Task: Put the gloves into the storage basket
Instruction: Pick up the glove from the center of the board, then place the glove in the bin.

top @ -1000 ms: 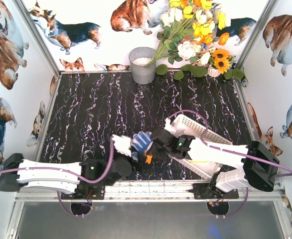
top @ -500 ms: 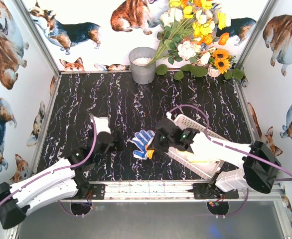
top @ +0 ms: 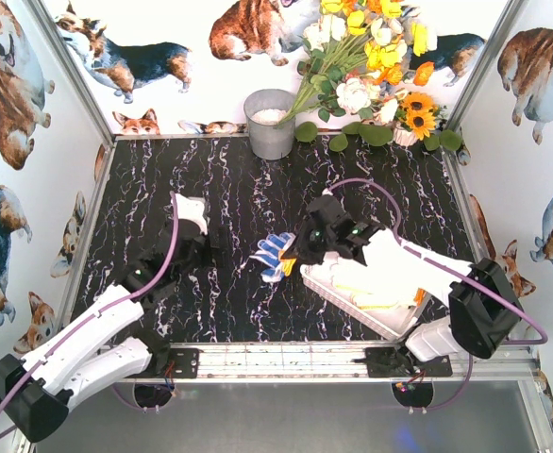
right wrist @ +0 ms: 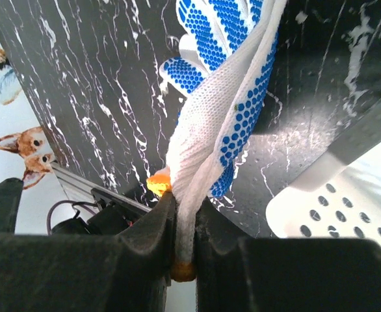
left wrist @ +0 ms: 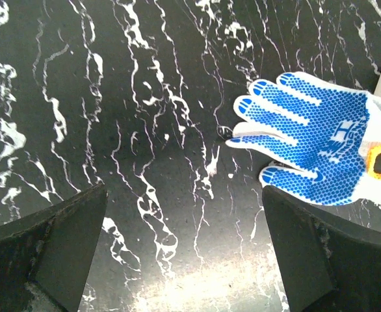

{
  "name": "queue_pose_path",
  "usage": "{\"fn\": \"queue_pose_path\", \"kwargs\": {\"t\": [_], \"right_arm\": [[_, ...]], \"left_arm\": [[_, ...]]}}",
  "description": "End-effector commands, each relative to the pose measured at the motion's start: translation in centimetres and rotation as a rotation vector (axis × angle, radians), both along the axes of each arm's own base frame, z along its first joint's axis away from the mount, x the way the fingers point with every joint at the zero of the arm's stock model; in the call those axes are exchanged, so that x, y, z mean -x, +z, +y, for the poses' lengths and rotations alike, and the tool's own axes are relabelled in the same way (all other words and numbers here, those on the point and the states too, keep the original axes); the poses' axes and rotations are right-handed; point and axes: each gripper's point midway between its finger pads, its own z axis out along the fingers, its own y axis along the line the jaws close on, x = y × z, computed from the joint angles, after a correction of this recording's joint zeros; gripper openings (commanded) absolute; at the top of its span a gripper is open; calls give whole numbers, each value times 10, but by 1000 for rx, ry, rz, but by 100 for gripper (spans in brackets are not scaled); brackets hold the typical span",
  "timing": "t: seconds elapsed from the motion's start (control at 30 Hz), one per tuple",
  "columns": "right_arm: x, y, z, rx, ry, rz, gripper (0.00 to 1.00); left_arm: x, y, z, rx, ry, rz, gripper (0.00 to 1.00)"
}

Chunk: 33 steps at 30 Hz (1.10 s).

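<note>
Far beyond the right fingers [right wrist: 145,240], a grey metal bucket [top: 271,123] stands on the black white-veined marble bench [top: 163,189]; beside it, a yellow, white and orange flower bouquet [top: 371,57] (against corgi-printed walls [top: 163,47]).

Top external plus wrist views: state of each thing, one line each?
left gripper, open, holding nothing.
right gripper, fingers shut on the blue-dotted glove at its cuff.
storage basket, pale fabric inside, partly under the right arm.
blue-dotted glove, held by the cuff, not in the storage basket.
grey bucket, upright at the back, something white inside.
</note>
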Motion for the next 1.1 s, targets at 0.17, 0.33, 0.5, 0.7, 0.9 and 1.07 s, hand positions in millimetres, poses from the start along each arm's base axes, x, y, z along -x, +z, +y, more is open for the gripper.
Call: {"fn": "queue_pose_path", "kwargs": {"t": [0.17, 0.33, 0.5, 0.7, 0.9, 1.07], "right_arm": [[-32, 44, -16, -103, 66, -44, 0], [-30, 53, -33, -127, 75, -23, 0], [-16, 57, -55, -86, 111, -10, 0], [2, 61, -89, -24, 120, 11, 0], [12, 72, -108, 0, 110, -9, 0], [21, 71, -118, 27, 127, -5, 0]], "left_arm": [[-15, 32, 21, -87, -18, -60, 99], [-16, 30, 30, -120, -1, -70, 100], [-18, 32, 32, -122, 6, -81, 100], [-18, 31, 32, -120, 8, -81, 100], [-19, 33, 29, -107, 4, -86, 100], [-19, 32, 29, -107, 2, -83, 100]]}}
